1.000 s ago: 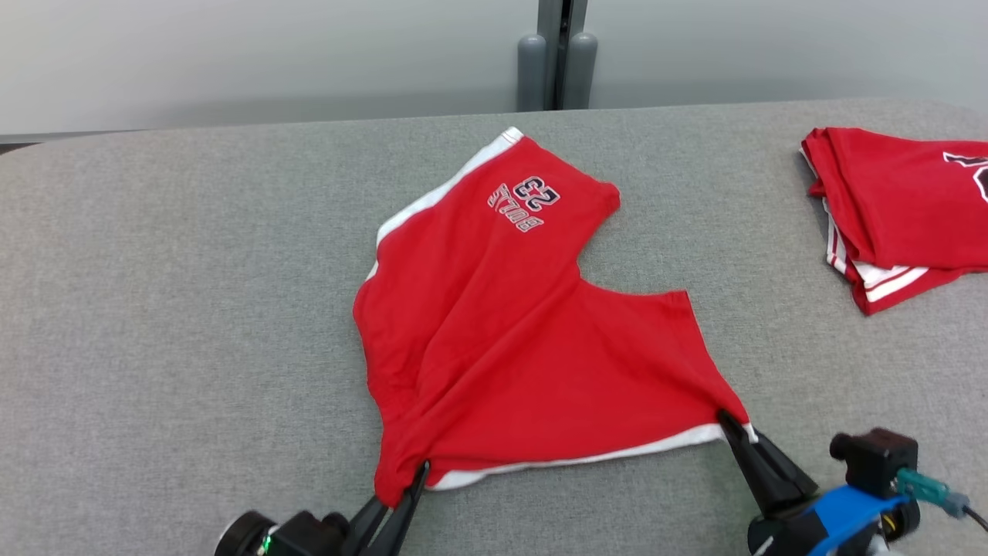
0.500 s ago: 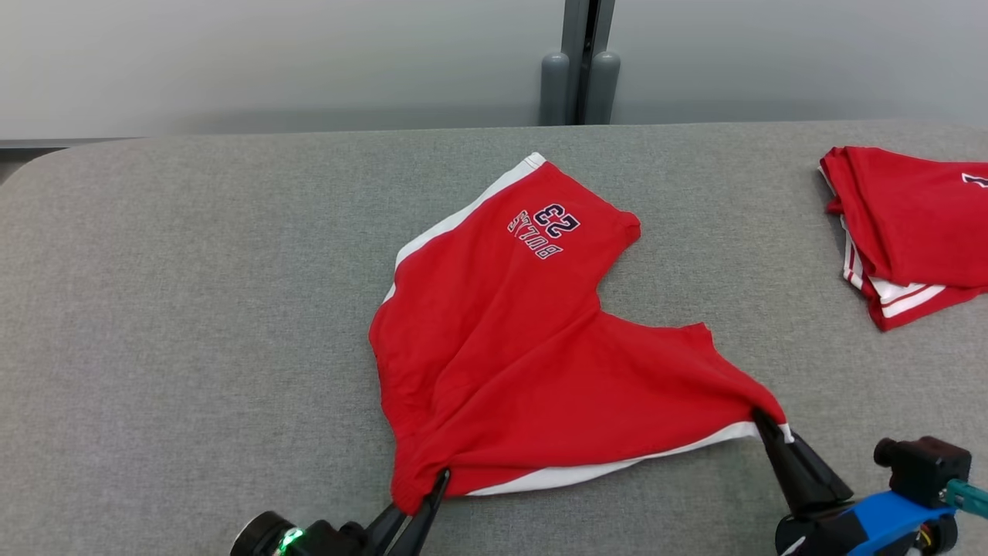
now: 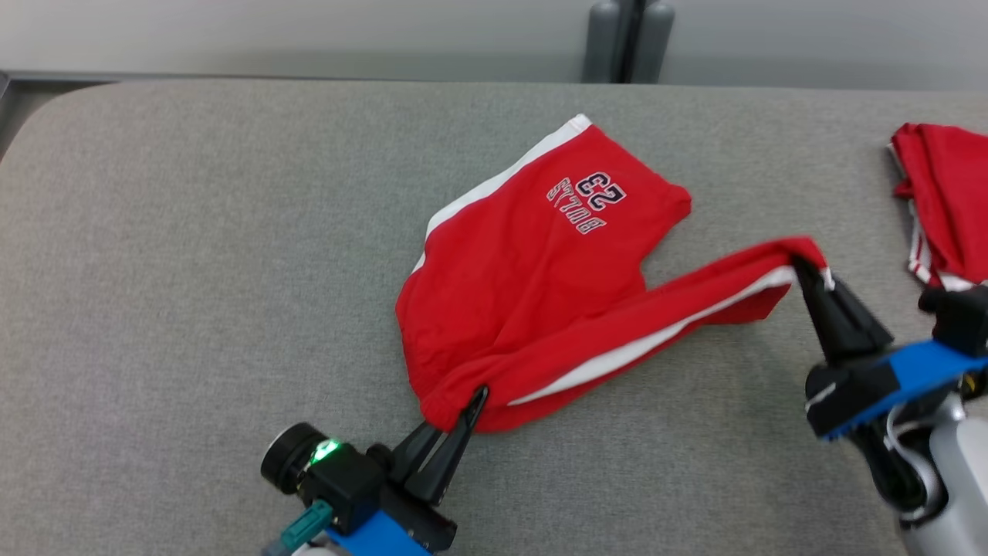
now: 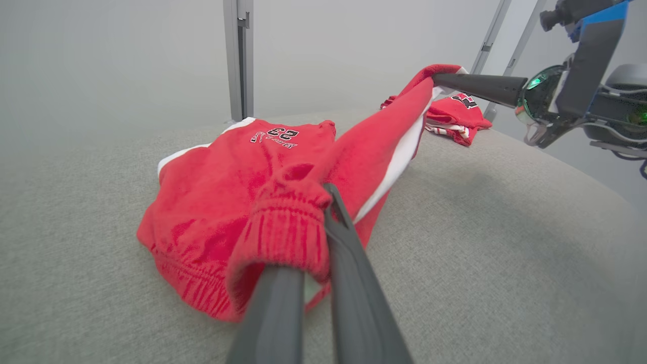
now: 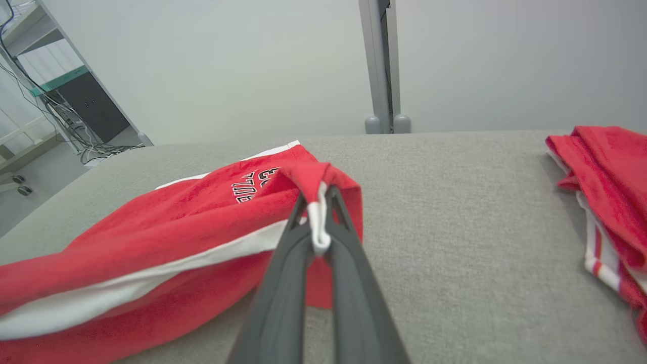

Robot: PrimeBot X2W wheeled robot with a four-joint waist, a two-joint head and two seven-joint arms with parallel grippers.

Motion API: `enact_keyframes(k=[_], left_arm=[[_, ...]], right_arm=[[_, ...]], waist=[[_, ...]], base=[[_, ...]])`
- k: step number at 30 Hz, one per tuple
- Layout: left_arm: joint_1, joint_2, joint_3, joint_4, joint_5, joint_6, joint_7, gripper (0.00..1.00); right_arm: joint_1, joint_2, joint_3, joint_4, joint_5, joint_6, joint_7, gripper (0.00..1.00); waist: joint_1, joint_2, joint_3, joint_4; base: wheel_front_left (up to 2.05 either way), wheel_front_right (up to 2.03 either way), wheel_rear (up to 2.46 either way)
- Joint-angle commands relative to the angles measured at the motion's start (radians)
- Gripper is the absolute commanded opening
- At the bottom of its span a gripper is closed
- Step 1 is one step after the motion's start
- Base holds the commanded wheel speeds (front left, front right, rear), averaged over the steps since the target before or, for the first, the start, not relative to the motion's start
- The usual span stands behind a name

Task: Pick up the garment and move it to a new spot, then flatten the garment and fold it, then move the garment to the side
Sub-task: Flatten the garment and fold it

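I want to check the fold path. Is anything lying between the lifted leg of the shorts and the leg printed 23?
Nothing visible does. The right gripper holds the shorts by their lifted leg over bare grey table, and the printed leg lies uncovered. The folded red pile sits to the right, apart.

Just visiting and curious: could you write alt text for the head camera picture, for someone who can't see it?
Two dark robot grippers pinch a pair of red shorts on a grey padded table: the left gripper grips the waistband end, and the right gripper holds a white-striped corner lifted off the surface. Another red garment lies at the right edge.
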Motion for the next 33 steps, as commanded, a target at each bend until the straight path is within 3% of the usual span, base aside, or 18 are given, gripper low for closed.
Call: enact_keyframes(k=[1, 8, 14, 24, 33], left_arm=[[-0.034, -0.011, 0.001, 0.006, 0.002, -0.008, -0.005, 0.0], [-0.106, -0.05, 0.059, 0.011, -0.008, -0.018, -0.006, 0.0], [-0.164, -0.085, 0.095, 0.033, -0.012, -0.025, -0.006, 0.0], [-0.281, -0.12, 0.104, 0.084, -0.047, -0.023, -0.006, 0.0], [-0.328, -0.157, 0.112, 0.139, -0.042, -0.023, -0.006, 0.0]], right_arm=[[-0.054, -0.011, 0.004, 0.014, -0.013, 0.0, 0.005, 0.0], [-0.278, -0.034, 0.043, 0.124, -0.027, 0.0, 0.024, 0.0], [-0.491, -0.038, 0.14, 0.293, -0.049, 0.0, 0.047, 0.0], [-0.778, -0.001, 0.251, 0.554, -0.073, 0.0, 0.019, 0.0], [-0.919, 0.03, 0.327, 0.75, -0.063, 0.0, -0.01, 0.0]], waist=[[0.0, 0.0, 0.033, 0.027], [0.0, 0.0, 0.103, 0.073], [0.0, 0.0, 0.157, 0.114], [0.0, 0.0, 0.239, 0.158], [0.0, 0.0, 0.271, 0.177]], base=[[0.0, 0.0, 0.0], [0.0, 0.0, 0.0], [0.0, 0.0, 0.0], [0.0, 0.0, 0.0], [0.0, 0.0, 0.0]])
